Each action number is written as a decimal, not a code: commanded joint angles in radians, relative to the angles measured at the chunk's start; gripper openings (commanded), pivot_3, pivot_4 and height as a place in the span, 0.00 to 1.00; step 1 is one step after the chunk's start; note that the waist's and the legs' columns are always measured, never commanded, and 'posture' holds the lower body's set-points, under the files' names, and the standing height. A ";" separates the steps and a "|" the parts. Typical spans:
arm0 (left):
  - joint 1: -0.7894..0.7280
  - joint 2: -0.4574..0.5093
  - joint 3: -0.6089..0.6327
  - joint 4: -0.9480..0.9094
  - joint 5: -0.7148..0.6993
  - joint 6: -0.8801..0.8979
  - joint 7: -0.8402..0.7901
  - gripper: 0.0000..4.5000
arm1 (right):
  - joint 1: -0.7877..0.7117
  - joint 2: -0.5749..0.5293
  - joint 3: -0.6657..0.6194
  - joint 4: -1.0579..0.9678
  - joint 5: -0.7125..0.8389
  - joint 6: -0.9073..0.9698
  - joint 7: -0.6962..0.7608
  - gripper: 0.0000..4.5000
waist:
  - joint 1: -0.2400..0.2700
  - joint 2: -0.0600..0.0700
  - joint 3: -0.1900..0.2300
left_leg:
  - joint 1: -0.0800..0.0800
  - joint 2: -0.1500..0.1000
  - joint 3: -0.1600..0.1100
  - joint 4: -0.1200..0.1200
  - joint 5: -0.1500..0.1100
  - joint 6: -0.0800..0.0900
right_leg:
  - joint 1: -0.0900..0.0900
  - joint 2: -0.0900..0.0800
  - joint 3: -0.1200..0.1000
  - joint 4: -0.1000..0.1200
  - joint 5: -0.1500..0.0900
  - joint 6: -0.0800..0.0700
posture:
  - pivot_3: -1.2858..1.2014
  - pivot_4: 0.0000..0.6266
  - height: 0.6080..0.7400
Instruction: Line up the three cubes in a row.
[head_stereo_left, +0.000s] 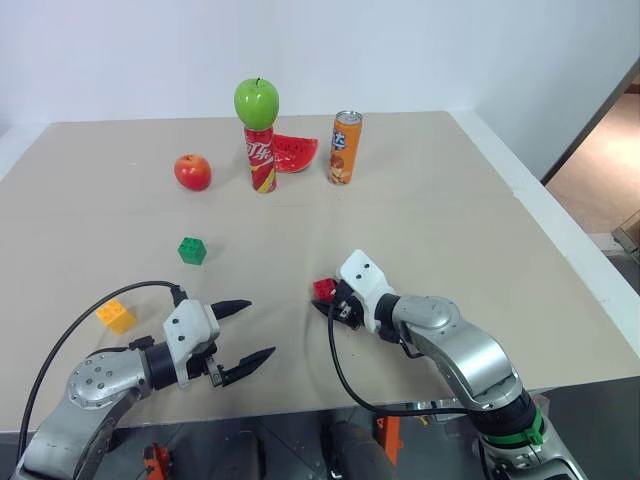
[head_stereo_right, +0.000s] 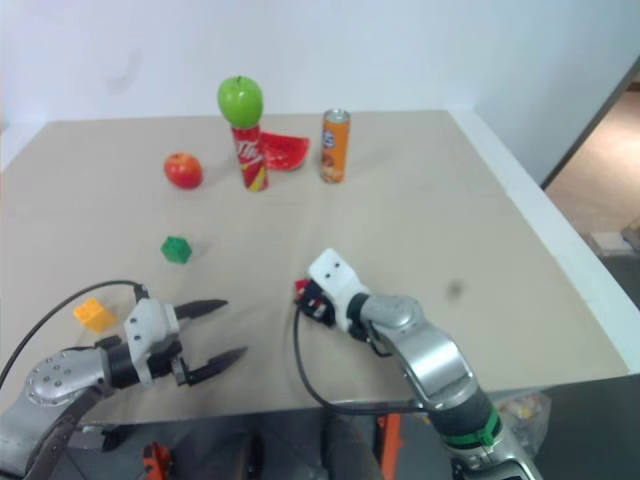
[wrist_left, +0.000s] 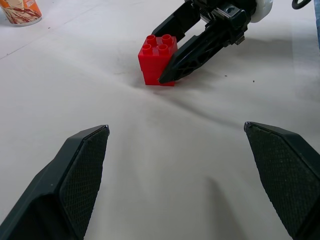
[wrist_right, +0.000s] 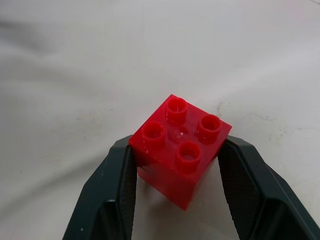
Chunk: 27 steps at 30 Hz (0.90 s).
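Red cube (wrist_right: 180, 145) sat studs-up on the surface (head_stereo_left: 450, 220), clamped between the two fingers (wrist_right: 115, 190) of the right hand (head_stereo_left: 333, 301). One finger on each of two opposite corners; in the left wrist view the cube's base looked to be on or just off the surface, couldn't tell which.

Using the red cube as reference: green cube (head_stereo_left: 192, 250) was well apart, off to the robot's left and a bit farther back. Yellow-orange cube (head_stereo_left: 116, 316) was farther left again and slightly nearer the robot, close to the front edge. So the three made a loose bent spread, not a row. Judging from that, the task was early: one cube gripped, none lined up, and all three still needed bringing onto one line.

Left hand (head_stereo_left: 245, 328) hovered left of and nearer than the red cube, fingers wide apart, holding nothing, pointing toward the red cube. Yellow-orange cube lay just beside that arm on its outer side, not touching it.

Clutter, all well behind the red cube: red apple (head_stereo_left: 192, 172) back-left, red can (head_stereo_left: 261, 158) with a green apple (head_stereo_left: 257, 102) balanced on top, watermelon slice (head_stereo_left: 295, 152) just beside that can, orange can (head_stereo_left: 344, 147) almost straight back. None of it was in the way of a row near the front.
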 joint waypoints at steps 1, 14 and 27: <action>-0.010 -0.004 0.011 -0.009 -0.025 0.006 0.000 1.00 | 0.000 0.004 -0.043 -0.031 -0.006 0.015 -0.035 0.41 | 0.000 0.000 0.000 | 0.000 0.000 0.000 0.000 0.000 0.000 | 0.000 0.000 0.000 0.000 0.000 0.000 | 0.52 0.24 1.00; -0.018 -0.003 0.002 -0.010 -0.016 0.009 -0.002 1.00 | 0.013 0.009 -0.047 -0.007 0.007 -0.022 -0.041 0.41 | -0.001 0.000 0.000 | 0.000 0.000 0.000 0.000 0.000 0.000 | 0.000 0.000 0.000 0.000 0.000 0.000 | 0.52 0.24 1.00; -0.002 0.001 0.004 -0.024 -0.006 0.006 0.001 1.00 | 0.011 0.039 -0.083 0.027 0.037 -0.023 -0.052 0.86 | -0.001 0.000 0.000 | 0.000 0.000 0.000 0.000 0.000 0.000 | 0.000 0.000 0.000 0.000 0.000 0.000 | 0.52 0.24 1.00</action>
